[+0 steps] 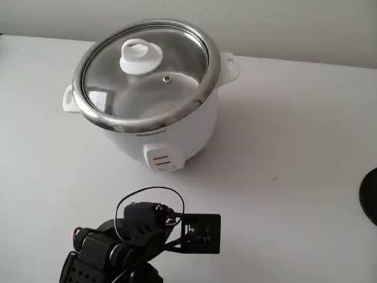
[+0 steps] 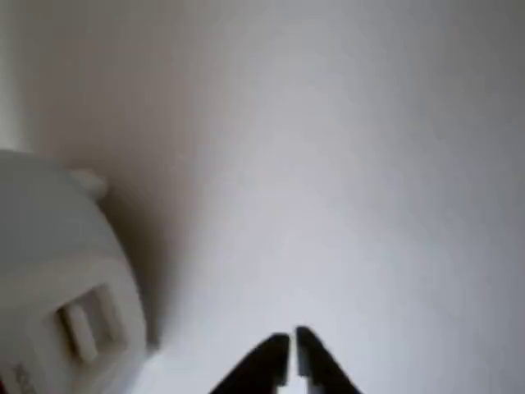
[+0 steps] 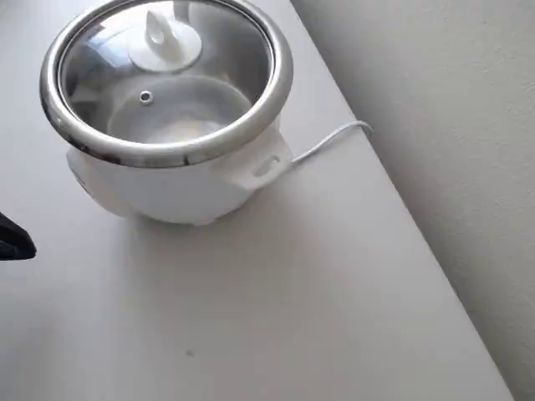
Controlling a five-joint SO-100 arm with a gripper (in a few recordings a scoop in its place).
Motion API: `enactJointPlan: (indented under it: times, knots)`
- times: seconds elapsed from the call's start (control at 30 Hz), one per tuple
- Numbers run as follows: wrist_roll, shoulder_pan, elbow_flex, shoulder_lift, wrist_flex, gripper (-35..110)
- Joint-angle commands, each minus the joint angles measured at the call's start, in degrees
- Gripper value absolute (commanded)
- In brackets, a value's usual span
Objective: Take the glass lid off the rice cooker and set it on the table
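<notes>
We have the rice cooker (image 1: 154,112) standing toward the back of the white table (image 1: 294,153) in the fixed view, and the glass lid (image 1: 145,71) sits squarely on its steel rim, white knob (image 1: 140,56) up, the little steam vent (image 1: 167,79) just beside it; the front switch (image 1: 160,159) faces the arm; the black arm (image 1: 129,242) sits low at the near edge, well apart from the cooker; in the wrist view we see the gripper (image 2: 292,353) over bare table, its two dark fingertips almost touching with nothing between them, the cooker's switch side off to the left; from the fixed camera we catch the lid (image 3: 167,71) seated on the pot, a side handle (image 3: 266,163) toward us, and a white cord (image 3: 330,140) trailing off to the table's edge.
</notes>
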Motion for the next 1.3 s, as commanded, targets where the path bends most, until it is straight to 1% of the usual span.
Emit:
enactJointPlan:
  times: [0.0,1.17,1.27]
  knots:
    - [0.4,0.6,2.4,0.1,0.0,0]
    - [0.2,-0.1,2.4,0.1,0.0,0]
    - [-0.4,0.5,2.9,0.1,-3.3,1]
